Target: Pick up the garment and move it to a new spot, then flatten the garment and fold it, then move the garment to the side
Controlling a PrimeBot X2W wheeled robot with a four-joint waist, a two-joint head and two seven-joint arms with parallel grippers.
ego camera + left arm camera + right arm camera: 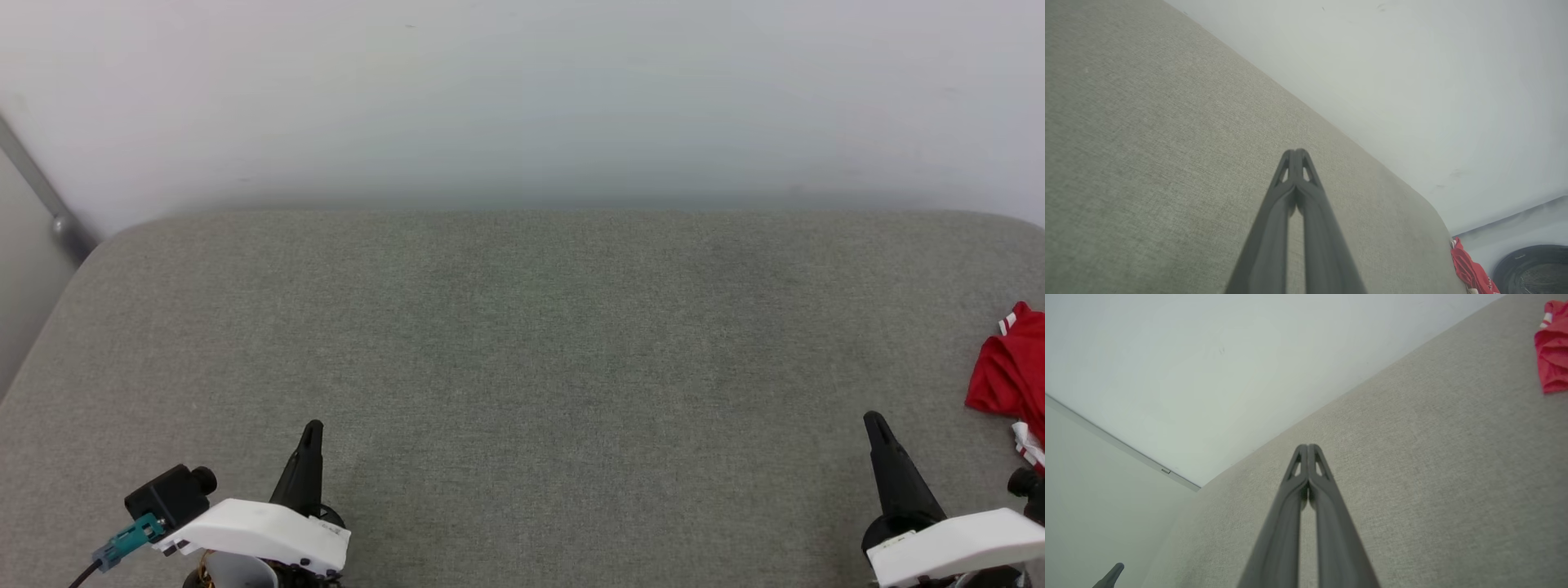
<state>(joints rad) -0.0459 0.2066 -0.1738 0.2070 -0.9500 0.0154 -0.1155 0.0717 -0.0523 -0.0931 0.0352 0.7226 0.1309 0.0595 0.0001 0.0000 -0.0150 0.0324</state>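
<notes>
Left end effector (313, 430) closed | right end effector (873, 421) closed | garment (1009, 377) far right

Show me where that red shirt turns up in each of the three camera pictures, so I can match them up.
Head view: the garment lies at the right edge, a little below the middle.
Left wrist view: the garment is at the lower right, at the grey surface's far corner.
Right wrist view: the garment is in the top right corner.
Shared landmark: the grey surface's edge against the pale wall.
</notes>
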